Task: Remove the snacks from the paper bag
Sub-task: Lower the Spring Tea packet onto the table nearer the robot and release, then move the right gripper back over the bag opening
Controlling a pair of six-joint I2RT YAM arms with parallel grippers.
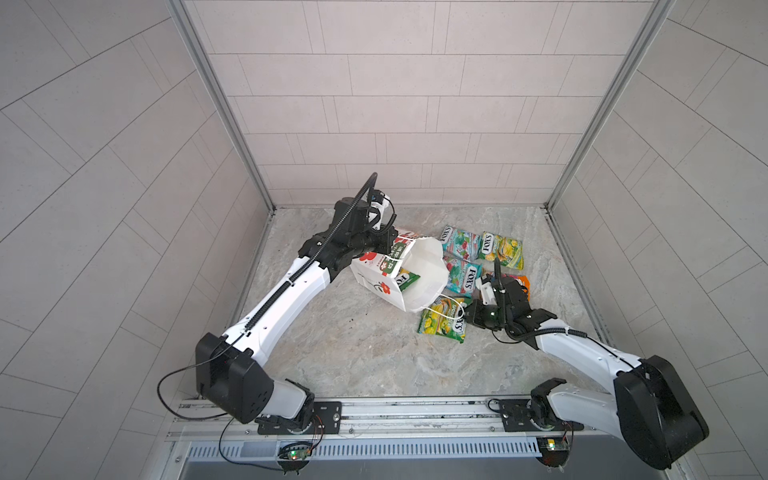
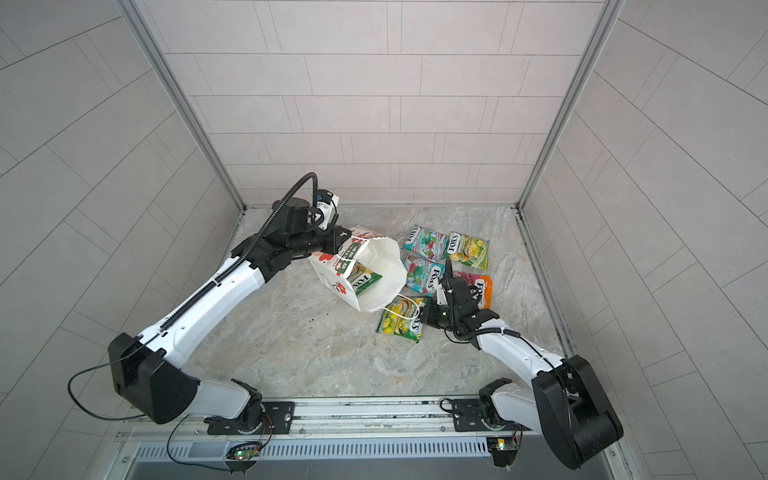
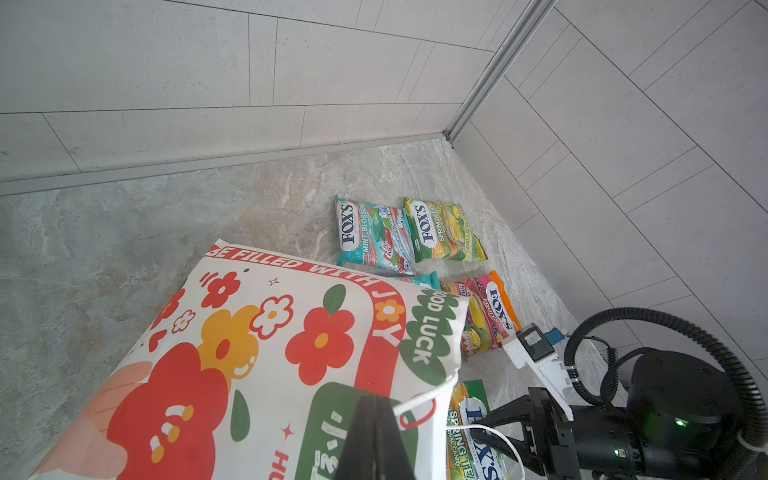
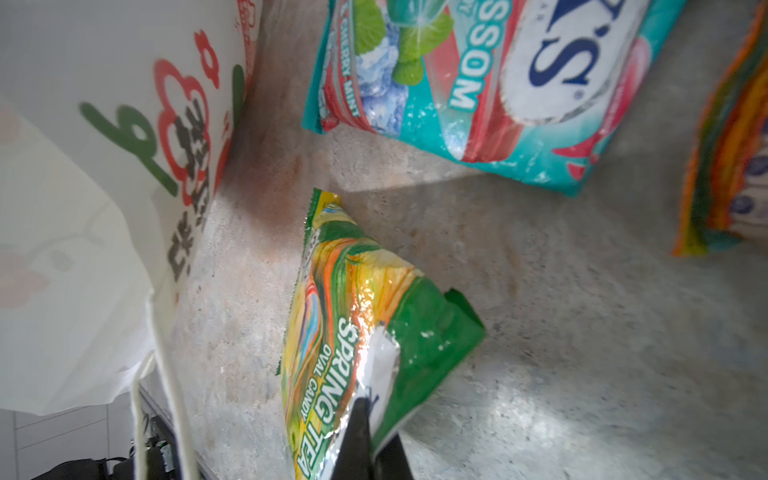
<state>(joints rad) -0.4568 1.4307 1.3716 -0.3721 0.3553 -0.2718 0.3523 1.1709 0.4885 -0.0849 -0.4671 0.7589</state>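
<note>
The white paper bag [image 1: 424, 266] [image 2: 384, 266] lies tilted with its mouth open toward the packets. My left gripper [image 1: 390, 246] [image 3: 375, 401] is shut on its flower-printed wall [image 3: 291, 353]. One green snack packet [image 1: 406, 279] [image 2: 365, 281] sits inside the bag. My right gripper [image 1: 467, 318] [image 4: 363, 404] is shut on the edge of a green-yellow packet [image 1: 440, 321] [image 4: 357, 299] beside the bag's mouth, with a cord handle draped over it. Two teal packets [image 1: 459, 241] [image 1: 462, 277], a green-yellow one [image 1: 500, 250] and an orange-red one [image 3: 486, 316] lie flat on the table.
The marble table [image 1: 353, 353] is walled by tiled panels at the back and both sides. The loose packets cluster at the back right near the corner post [image 3: 478, 95]. A metal rail [image 1: 374, 415] with both arm bases runs along the front edge.
</note>
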